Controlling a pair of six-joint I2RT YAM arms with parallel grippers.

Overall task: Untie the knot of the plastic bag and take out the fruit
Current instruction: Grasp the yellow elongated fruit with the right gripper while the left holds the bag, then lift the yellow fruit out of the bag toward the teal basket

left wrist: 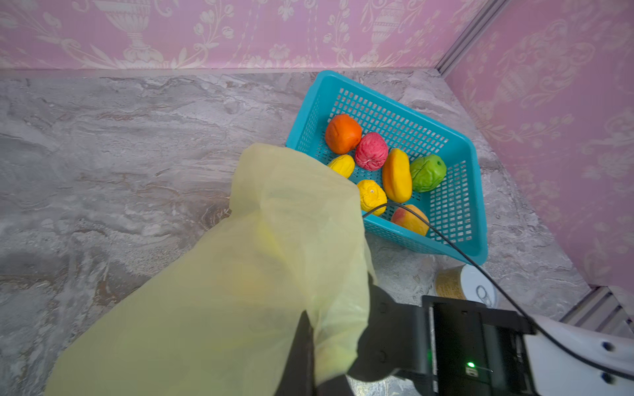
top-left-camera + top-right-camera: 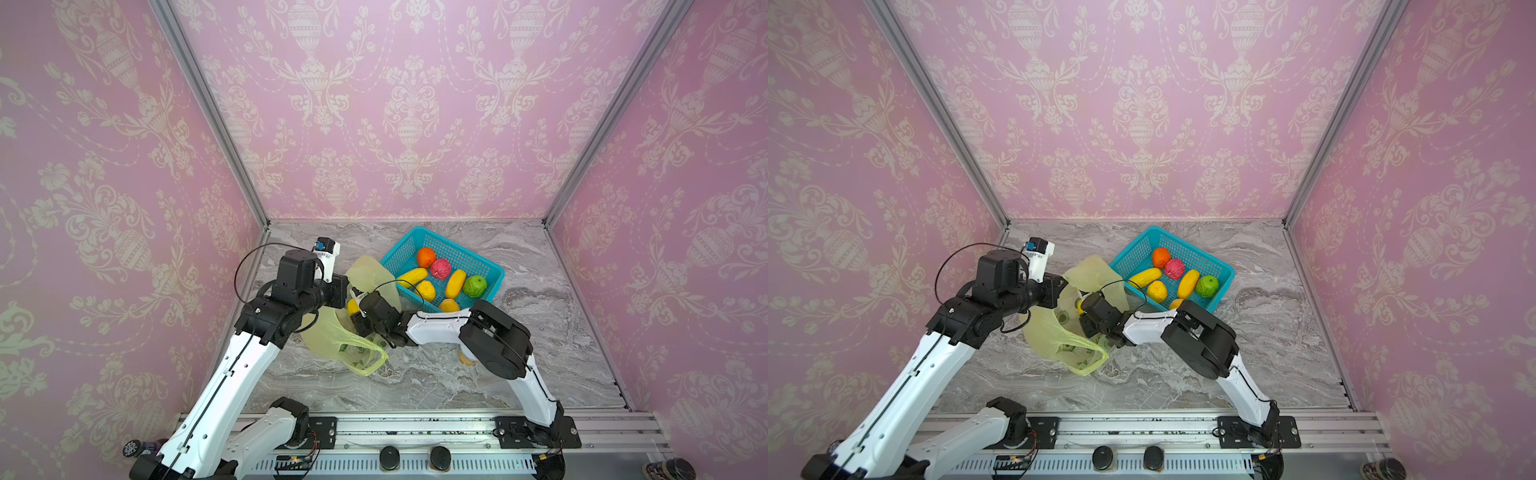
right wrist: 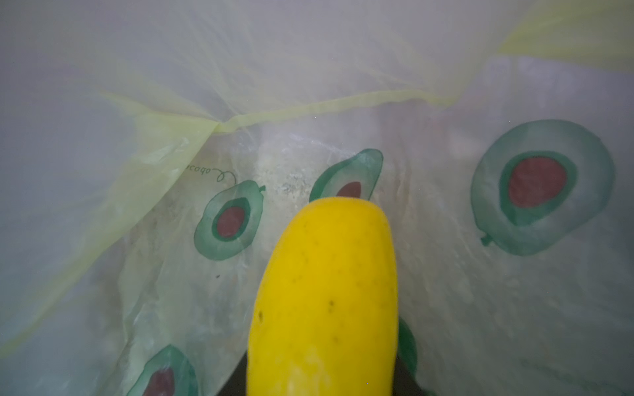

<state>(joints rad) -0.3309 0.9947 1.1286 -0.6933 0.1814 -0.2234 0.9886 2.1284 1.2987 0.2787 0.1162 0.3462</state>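
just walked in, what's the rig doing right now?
The left gripper is shut on the plastic bag, holding its open mouth up off the marble table. The right gripper reaches inside the bag, with its jaws on either side of a long yellow fruit. It has just clamped the fruit. Seven other fruits lie in the teal basket beside the bag.
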